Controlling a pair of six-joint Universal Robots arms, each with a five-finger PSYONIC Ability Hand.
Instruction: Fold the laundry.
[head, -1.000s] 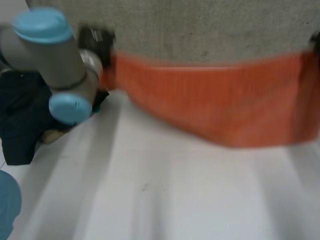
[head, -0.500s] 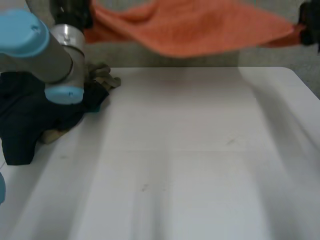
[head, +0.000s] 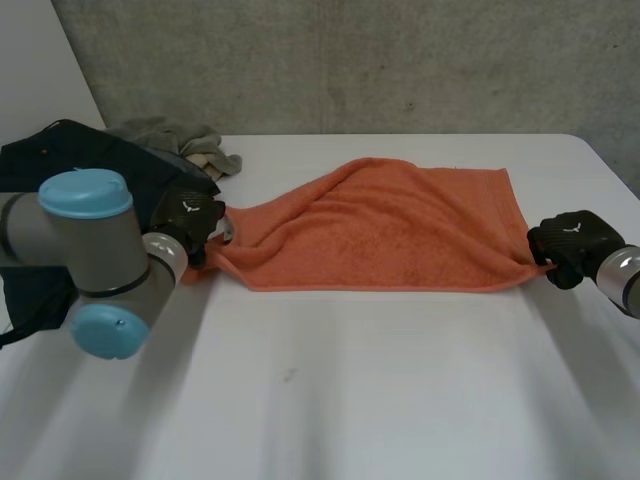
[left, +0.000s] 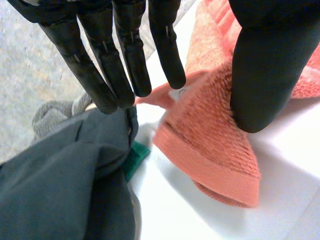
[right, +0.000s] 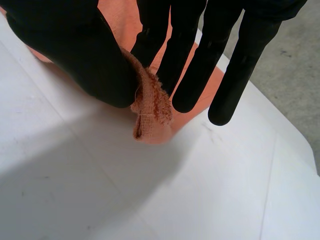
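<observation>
Holds the orange towel (head: 390, 225) by both short ends, laid across the far half of the worktop (head: 350, 400). Pinches the near right corner in the right hand (head: 570, 240), thumb against straight fingers (right: 187, 75), with the cloth bunched between them. Grips the opposite end in the left hand (head: 190, 220): presses the thumb onto the hem, with straight fingers (left: 132, 55) on the other side of the corner. Appears to be a pinch, though the contact under the fingertips is hard to make out in the left wrist view.

Sets the towel's long axis left to right, from one hand to the other, so puts one hand at each end and neither nearer the middle. Shows the left end narrowed and rumpled, the right end wider and flatter. Places the dark clothing (head: 60, 170) and a grey cloth (head: 175, 135) just beside the left hand, close against the towel corner there.

Calls, by judgement, for a fold along the long axis: keep one end in each hand, after smoothing the left end. Risks dragging the dark clothing along with the left corner.
</observation>
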